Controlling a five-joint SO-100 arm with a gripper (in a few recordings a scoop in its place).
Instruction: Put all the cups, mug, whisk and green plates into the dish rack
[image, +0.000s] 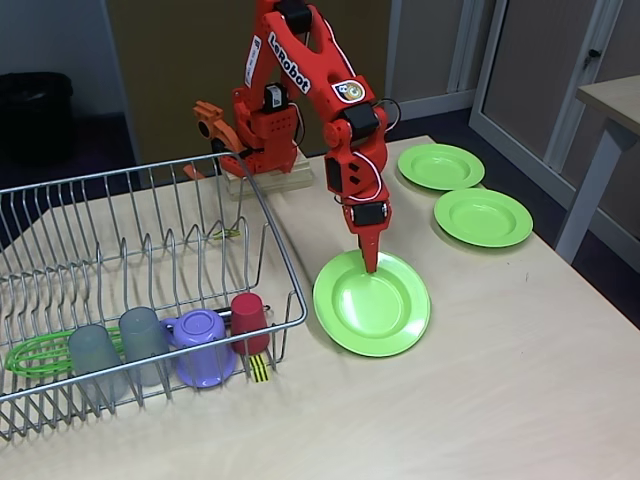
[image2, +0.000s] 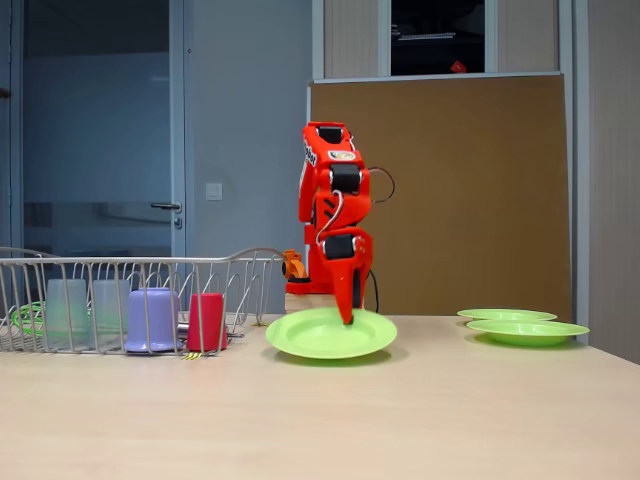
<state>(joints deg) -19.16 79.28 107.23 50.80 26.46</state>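
Gripper on rim of nearest green plate; rack already loaded.

Nearest the fixed view, the dish rack (image: 150, 290) holds two grey cups (image: 95, 358), mug (image: 198, 345) and red cup (image: 248, 318) upside down, probably to drain; the whisk (image: 35, 357) lies flat along its front wire. The nearest green plate (image: 372, 302) sits tilted, far edge raised, the gripper (image: 370, 262) pinching that rim, apparently for lifting. Two other plates (image: 482, 216) lie flat beyond.
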